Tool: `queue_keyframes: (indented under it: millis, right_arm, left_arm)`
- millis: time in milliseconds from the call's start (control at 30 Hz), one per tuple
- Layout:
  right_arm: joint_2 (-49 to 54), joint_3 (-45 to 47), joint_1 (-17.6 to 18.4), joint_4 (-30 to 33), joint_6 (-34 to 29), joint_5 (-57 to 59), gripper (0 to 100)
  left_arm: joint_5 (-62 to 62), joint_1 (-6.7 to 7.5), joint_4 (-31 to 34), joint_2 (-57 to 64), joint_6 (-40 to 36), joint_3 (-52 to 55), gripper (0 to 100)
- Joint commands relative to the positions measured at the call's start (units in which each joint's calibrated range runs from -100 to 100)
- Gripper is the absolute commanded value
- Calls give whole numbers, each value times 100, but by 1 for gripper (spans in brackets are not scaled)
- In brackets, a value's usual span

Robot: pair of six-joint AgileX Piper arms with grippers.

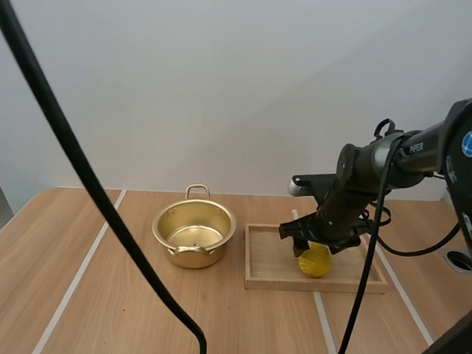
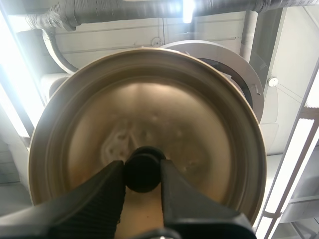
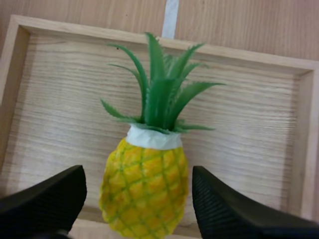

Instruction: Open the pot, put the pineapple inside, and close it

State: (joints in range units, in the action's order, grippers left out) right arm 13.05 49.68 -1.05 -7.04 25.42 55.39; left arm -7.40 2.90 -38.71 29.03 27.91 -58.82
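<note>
Over tray (image 3: 60, 99), right fingers (image 3: 229, 209) flanking pineapple (image 3: 144, 189), left fingers (image 2: 94, 204) gripping lid (image 2: 149, 99)

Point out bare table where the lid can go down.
Free: the table left of the pot, and the strip in front of pot and tray. Crowded: the tray's right half, where the right gripper straddles the pineapple.

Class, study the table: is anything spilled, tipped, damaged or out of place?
Nothing stands out. The pot stands upright and open, the pineapple rests whole in the tray with the open right gripper around it, and the left gripper holds the lid by its knob.
</note>
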Motion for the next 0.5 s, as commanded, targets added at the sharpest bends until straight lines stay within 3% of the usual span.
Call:
queue_keyframes:
  millis: [0,333,367,400,433,467]
  right_arm:
    - [-144,-65,-18,-78,116,-63,100]
    - [-540,-79,-18,-39,534,-781,100]
    - [-540,-94,-18,-39,534,-781,90]
    - [-540,-104,-18,-39,501,-781,60]
    - [-540,-104,-18,-39,465,-781,24]
    - [-540,-117,-18,-39,436,-744,1]
  left_arm:
    - [-63,15,34,12,-19,-17,0]
    - [-62,15,34,12,11,-17,0]
    - [-62,15,34,12,33,-17,0]
    - [-62,15,34,12,73,-17,0]
    - [-62,15,34,12,83,-17,0]
    - [-62,15,34,12,83,-17,0]
